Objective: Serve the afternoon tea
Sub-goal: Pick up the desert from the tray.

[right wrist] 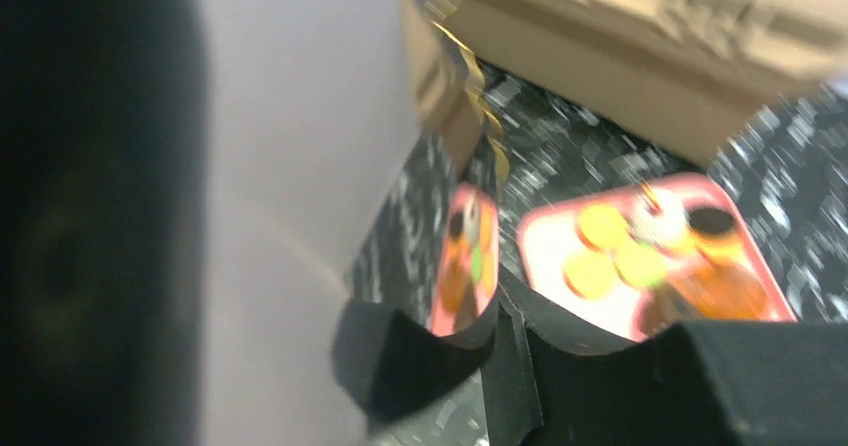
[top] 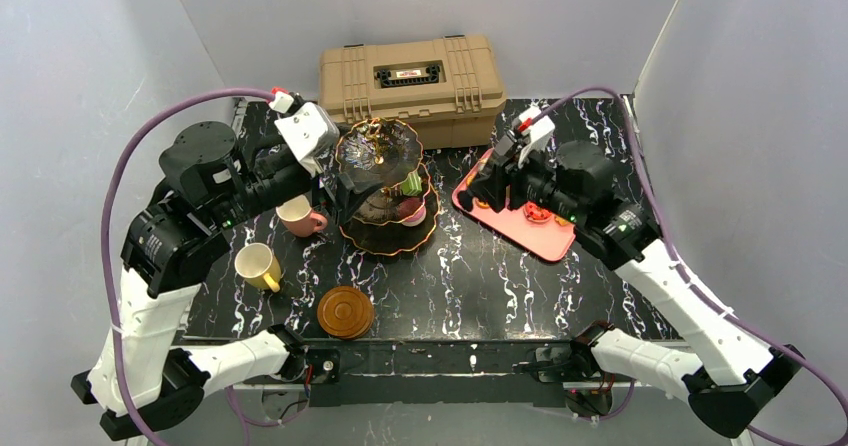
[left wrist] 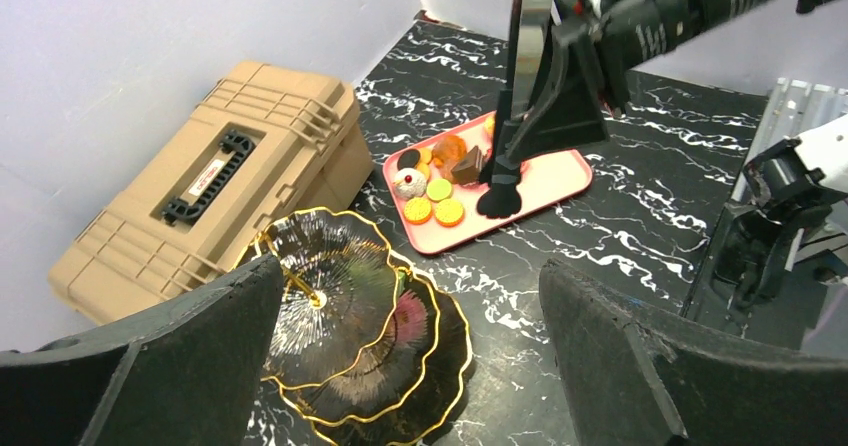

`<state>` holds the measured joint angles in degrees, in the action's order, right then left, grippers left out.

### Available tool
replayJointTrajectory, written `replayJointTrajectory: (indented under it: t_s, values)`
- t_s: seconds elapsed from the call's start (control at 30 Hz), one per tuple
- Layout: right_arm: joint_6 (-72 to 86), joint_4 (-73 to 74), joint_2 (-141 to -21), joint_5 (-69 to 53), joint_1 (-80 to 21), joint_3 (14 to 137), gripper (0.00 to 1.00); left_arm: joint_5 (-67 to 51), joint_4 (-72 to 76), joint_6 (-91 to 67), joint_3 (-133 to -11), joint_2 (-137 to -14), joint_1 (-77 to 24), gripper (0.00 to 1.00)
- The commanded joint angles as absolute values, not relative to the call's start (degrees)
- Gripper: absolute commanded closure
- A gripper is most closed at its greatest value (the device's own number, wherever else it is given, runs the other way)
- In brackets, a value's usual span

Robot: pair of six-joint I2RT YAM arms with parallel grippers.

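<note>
Top view: the left gripper (top: 338,194) sits right beside the three-tier black scalloped gold-rimmed stand (top: 385,191). The right gripper (top: 482,198) hangs over a pink rectangular tray (top: 540,231).

Left wrist: the left fingers (left wrist: 150,366) are spread wide, with the stand between them.

Right wrist: blurred. Colourful round pastries (right wrist: 615,261) lie just ahead of the fingers, and I cannot tell whether these are apart.

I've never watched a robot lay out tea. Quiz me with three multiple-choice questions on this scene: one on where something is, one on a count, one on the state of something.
1. Where is the pink tray?
A: on the table, right of the tiered stand
B: on the stand's top tier
C: held in the air

2. How many cups stand on the table?
A: one
B: two
C: four

3. How is the left pincer?
A: shut on a cup
B: wide open, gripping nothing
C: shut on the tray

Answers: A, it lies flat beside the stand; B, one pink cup and one yellow cup; B, its fingers stand far apart.
</note>
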<state>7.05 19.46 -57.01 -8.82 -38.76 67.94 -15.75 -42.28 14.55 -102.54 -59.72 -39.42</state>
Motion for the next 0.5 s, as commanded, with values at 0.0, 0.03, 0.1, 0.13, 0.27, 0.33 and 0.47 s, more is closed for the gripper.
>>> replayJointTrajectory:
  t_s: [0.0,0.03,0.1,0.13,0.27,0.33,0.47]
  values:
    - [3.0,18.1,-53.1,15.3,-38.7,59.9,0.42,-11.3,-42.3,14.0,-100.7,-58.7,-39.0,0.02]
    - [2.9,17.2,-52.3,18.9,-38.8,57.2,0.41,-11.1,-41.4,13.8,-99.9,-58.3,-39.1,0.02]
    - [2.8,14.7,-51.1,24.0,-38.7,53.5,0.41,-10.9,-39.6,13.2,-97.9,-57.4,-39.0,0.02]
    - [2.9,14.1,-50.7,26.1,-38.7,51.9,0.41,-11.1,-39.0,13.0,-97.2,-57.1,-39.1,0.02]
    - [4.5,10.4,-50.8,34.2,-38.7,47.1,0.41,-11.5,-39.1,12.5,-96.4,-57.3,-39.0,0.02]
    - [4.9,8.4,-51.5,36.7,-38.8,44.9,0.41,-11.3,-39.1,12.5,-96.1,-57.6,-39.0,0.02]
    - [5.3,3.4,-52.1,41.3,-38.7,40.4,0.37,-11.4,-38.6,12.6,-95.4,-57.7,-39.0,0.02]
